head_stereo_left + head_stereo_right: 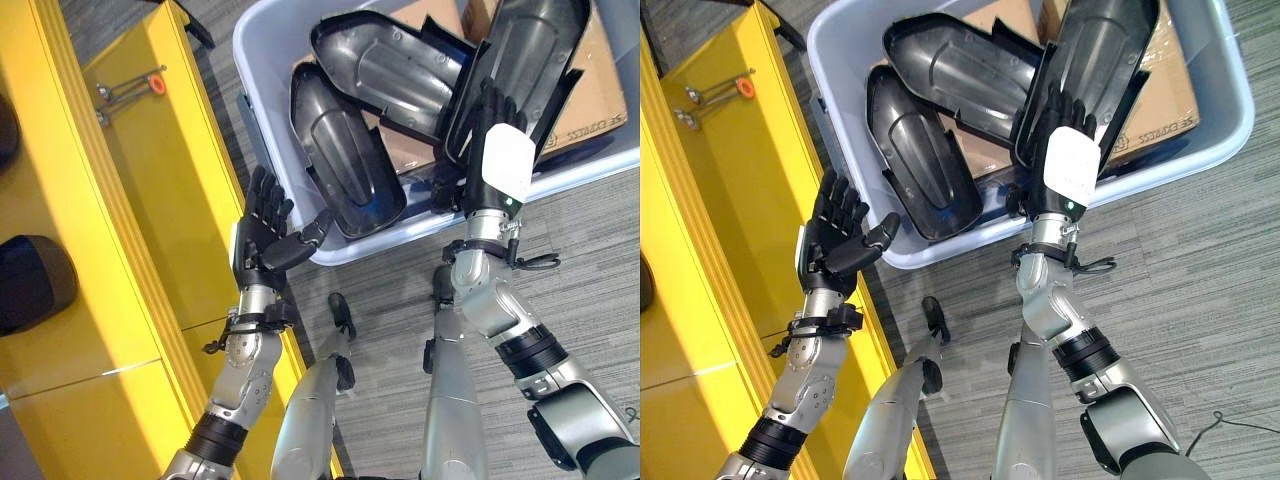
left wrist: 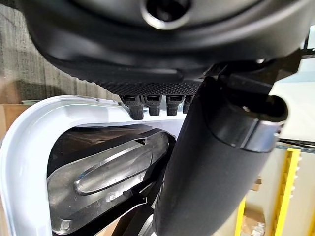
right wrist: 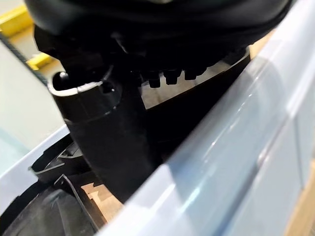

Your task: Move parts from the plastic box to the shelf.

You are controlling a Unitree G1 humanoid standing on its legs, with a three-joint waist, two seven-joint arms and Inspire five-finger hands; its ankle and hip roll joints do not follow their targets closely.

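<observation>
Pickup step: right hand (image 1: 497,160) rests on tilted black part (image 1: 520,60) at plastic box (image 1: 262,40) near wall; left hand (image 1: 262,232) spread open outside box (idle). Next: lift clear, toward yellow shelf (image 1: 130,200).

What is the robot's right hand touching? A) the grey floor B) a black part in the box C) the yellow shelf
B: the right hand rests on a tall black part leaning in the plastic box, away from the yellow shelf.
</observation>
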